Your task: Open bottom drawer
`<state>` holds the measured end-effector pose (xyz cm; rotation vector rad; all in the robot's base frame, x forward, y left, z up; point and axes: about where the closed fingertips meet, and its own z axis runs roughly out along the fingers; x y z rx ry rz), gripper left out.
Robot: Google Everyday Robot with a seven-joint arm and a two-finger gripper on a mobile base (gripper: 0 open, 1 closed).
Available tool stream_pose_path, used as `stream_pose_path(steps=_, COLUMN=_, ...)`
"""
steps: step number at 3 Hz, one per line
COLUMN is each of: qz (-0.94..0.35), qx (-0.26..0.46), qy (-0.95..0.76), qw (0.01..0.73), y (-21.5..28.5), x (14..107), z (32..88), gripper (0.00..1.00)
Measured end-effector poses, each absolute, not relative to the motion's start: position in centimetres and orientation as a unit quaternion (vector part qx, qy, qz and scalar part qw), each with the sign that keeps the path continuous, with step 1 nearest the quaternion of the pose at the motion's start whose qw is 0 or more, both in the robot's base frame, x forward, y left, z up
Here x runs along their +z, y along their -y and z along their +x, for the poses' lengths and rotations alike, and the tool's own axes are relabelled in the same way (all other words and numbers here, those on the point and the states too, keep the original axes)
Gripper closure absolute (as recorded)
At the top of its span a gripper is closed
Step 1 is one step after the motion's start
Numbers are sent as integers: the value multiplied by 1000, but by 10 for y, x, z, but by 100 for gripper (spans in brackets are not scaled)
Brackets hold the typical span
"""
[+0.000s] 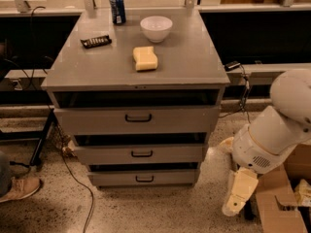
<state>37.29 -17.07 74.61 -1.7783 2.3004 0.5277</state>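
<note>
**Asker:** Where is your end effector right now?

**Robot:** My end effector point(236, 202) hangs low over the floor point(160, 210), off the cabinet's front right corner and pointing down. It is touching nothing. It is spread wide open. Just beside it, to the right, lies a cardboard box point(279, 205).

**Asker:** And the bottom drawer?

**Robot:** The bottom drawer point(167, 177) is the lowest of three grey fronts, right above the floor. Its small black handle point(144, 179) sits in the middle of the panel, and a dark gap runs along the top of the front. My end effector is well apart from that handle, out to its right. Above it come the middle drawer point(170, 154) and then the top drawer point(175, 119), the tallest front.

**Asker:** What else is down low?

**Robot:** A shoe point(18, 188) at the left, and a cable point(90, 198) trailing across the floor.

**Asker:** What is on the worktop?

**Robot:** On the worktop point(97, 69), a yellow sponge point(145, 58) lies about the middle. A black packet point(95, 41) lies further back toward the left edge. A white bowl point(156, 28) stands near the far edge. A blue can point(116, 8) stands upright at the far edge, left of the bowl.
</note>
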Motion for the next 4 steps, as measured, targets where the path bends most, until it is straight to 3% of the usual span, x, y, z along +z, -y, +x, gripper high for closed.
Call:
stream_pose_path(steps=2, qz=-645, qx=200, qy=-735, qw=64, y=151, x=619, z=385, gripper=0)
stream_pose_path(steps=4, qz=-650, qx=281, qy=-699, qw=99, y=92, x=468, z=406, gripper=0)
